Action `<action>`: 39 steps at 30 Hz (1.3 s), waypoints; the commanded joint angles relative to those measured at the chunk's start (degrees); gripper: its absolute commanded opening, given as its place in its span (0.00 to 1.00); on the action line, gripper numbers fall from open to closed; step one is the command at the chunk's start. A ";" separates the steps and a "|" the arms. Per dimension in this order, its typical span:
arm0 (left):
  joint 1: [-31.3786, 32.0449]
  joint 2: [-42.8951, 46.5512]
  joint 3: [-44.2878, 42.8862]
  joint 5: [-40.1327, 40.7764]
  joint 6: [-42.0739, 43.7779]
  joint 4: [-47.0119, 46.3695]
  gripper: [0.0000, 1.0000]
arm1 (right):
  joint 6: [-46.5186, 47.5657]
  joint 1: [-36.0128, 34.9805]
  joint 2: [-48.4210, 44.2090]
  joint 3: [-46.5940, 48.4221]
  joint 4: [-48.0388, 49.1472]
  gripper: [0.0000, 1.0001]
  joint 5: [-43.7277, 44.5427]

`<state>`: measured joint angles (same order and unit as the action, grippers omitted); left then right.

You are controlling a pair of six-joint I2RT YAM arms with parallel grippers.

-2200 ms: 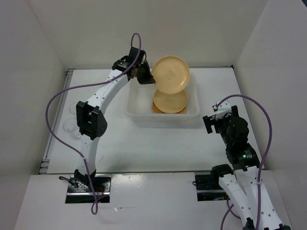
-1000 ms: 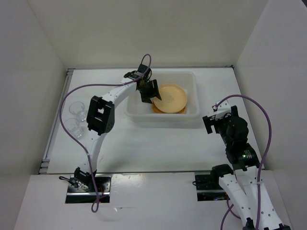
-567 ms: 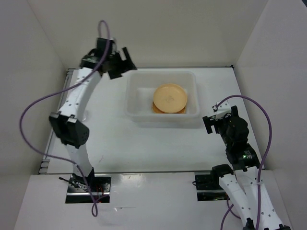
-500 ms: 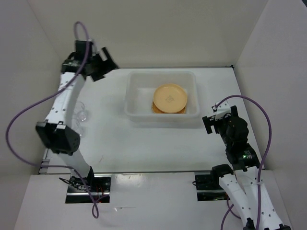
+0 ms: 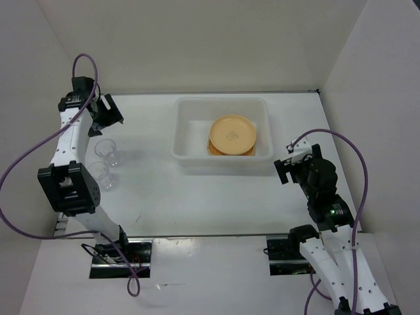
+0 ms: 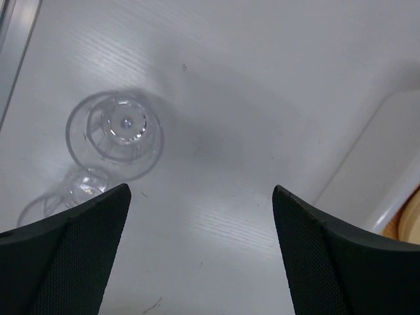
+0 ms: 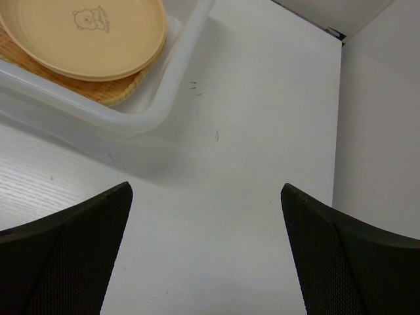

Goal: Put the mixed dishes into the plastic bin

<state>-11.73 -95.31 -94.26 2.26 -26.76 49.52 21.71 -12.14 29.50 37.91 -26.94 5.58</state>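
white table (image 5: 197,197), count one, boxed in by white walls on the left, far and right sides.

arms, count two.
- left arm (image 5: 69,144): reaches along the left edge toward the far left corner. left gripper (image 5: 108,115) hangs above the table, apart from every dish. in the left wrist view its fingers (image 6: 72,256) are spread wide, with only bare table between them.
- right arm (image 5: 325,197): folded on the right side. right gripper (image 5: 289,167) sits near the bin's near right corner, not touching it. in the right wrist view its fingers (image 7: 65,256) are likewise spread wide, holding nothing.

plastic bin (image 5: 180,131), count one. translucent white, rectangular, rounded corners. it stands at the far centre of the table, between the two arms.

dishes inside the bin, stacked toward its right half:
- plate (image 5: 233,133): one tan-yellow round face counted from above, with a small bear mark near its centre. whether a second plate lies beneath it cannot be told.
- woven tray (image 7: 125,88): count one. brown, at the bottom of the stack, with only its edge showing past the plate rim.

dishes outside the bin:
- clear cups, count two. both stand on the table at the left edge, well apart from the bin. far cup (image 5: 105,149) is near the left gripper. near cup (image 5: 100,174) sits just beside the far cup, toward the arm bases.
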 commanded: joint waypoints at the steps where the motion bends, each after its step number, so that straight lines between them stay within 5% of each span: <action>1: -1.28 -5.75 -3.56 -0.42 5.75 -0.04 0.94 | 0.17 -0.51 0.21 -0.12 2.94 0.98 -0.05; 23: -3.04 -15.25 5.58 -7.18 7.43 -5.84 0.76 | 0.17 -0.51 -0.32 -0.65 2.94 0.98 1.01; 26: -3.04 -15.26 5.58 -7.18 7.43 -5.84 0.49 | 0.17 -0.51 -0.32 -0.65 2.94 0.98 1.01; 27: -3.04 -14.48 5.05 -7.18 7.43 -5.84 0.32 | 0.17 -0.51 -0.84 -0.65 2.94 0.98 1.01; 28: -3.04 -13.42 4.53 -6.31 7.43 -5.84 0.05 | 0.17 -0.51 -0.84 -0.65 2.94 0.98 1.01; 35: -3.04 -4.73 -5.66 -2.09 1.02 -7.50 0.00 | 0.17 -0.51 -0.84 -0.65 2.94 0.98 1.01; 39: -1.20 -1.81 -14.89 -9.36 -3.72 -8.91 0.00 | 0.17 -0.51 -0.84 -0.65 2.94 0.98 1.01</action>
<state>-14.22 -103.31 -101.78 -2.28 -25.89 44.82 21.78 -12.23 29.19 37.87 -26.92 5.82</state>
